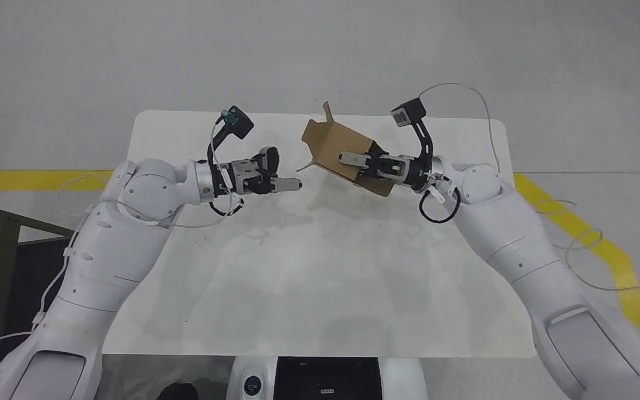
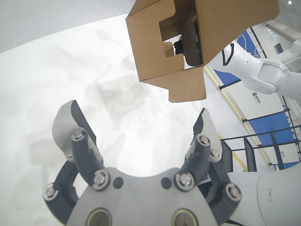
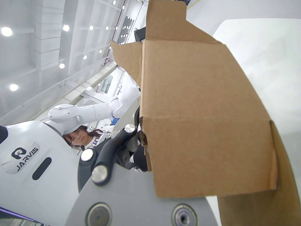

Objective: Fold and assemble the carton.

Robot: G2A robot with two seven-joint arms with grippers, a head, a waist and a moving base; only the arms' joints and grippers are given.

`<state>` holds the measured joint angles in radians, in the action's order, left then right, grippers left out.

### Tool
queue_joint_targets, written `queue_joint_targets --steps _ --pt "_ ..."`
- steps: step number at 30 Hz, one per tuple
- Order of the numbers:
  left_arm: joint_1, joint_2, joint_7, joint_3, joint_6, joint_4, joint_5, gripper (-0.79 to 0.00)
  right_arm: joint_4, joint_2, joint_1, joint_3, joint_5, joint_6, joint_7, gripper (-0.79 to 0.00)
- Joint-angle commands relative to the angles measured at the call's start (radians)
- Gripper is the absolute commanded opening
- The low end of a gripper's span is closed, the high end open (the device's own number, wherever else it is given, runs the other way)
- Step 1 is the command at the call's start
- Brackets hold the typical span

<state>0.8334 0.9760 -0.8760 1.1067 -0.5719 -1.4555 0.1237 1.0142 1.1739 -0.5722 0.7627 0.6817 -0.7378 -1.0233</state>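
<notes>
A brown carton (image 1: 325, 140) is held in the air above the far middle of a white table (image 1: 300, 290), between two robot arms. The right gripper (image 1: 349, 158) is clamped on one side wall of the carton. One finger lies along the outside, and the left wrist view shows the other finger (image 2: 190, 45) inside, seen through a gap in the end flaps. The carton is tilted, with several flaps standing loose. One end is partly folded and faces the left arm. The left gripper (image 2: 139, 121) hangs near that end without touching it — its fingers are spread wide and hold nothing.
</notes>
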Motion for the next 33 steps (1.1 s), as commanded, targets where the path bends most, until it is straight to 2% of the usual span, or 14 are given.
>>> queue_joint_targets --steps 1,12,22,33 --pt "0.004 0.0 -0.007 -0.005 0.004 -0.007 0.001 0.0 0.023 0.0 -0.011 0.007 -0.014 0.008 0.007 -0.785" --pt "-0.006 0.002 0.02 -0.003 0.063 0.024 0.014 0.0 0.066 0.002 -0.043 0.037 -0.033 0.055 -0.024 -0.785" --pt "-0.007 -0.001 0.009 0.02 0.06 0.019 -0.021 0.0 0.079 0.01 -0.055 0.046 -0.041 0.087 -0.069 -0.785" --pt "-0.016 0.002 -0.017 0.003 0.056 0.015 -0.036 0.0 0.081 0.03 -0.046 0.036 -0.027 0.099 -0.139 -0.785"
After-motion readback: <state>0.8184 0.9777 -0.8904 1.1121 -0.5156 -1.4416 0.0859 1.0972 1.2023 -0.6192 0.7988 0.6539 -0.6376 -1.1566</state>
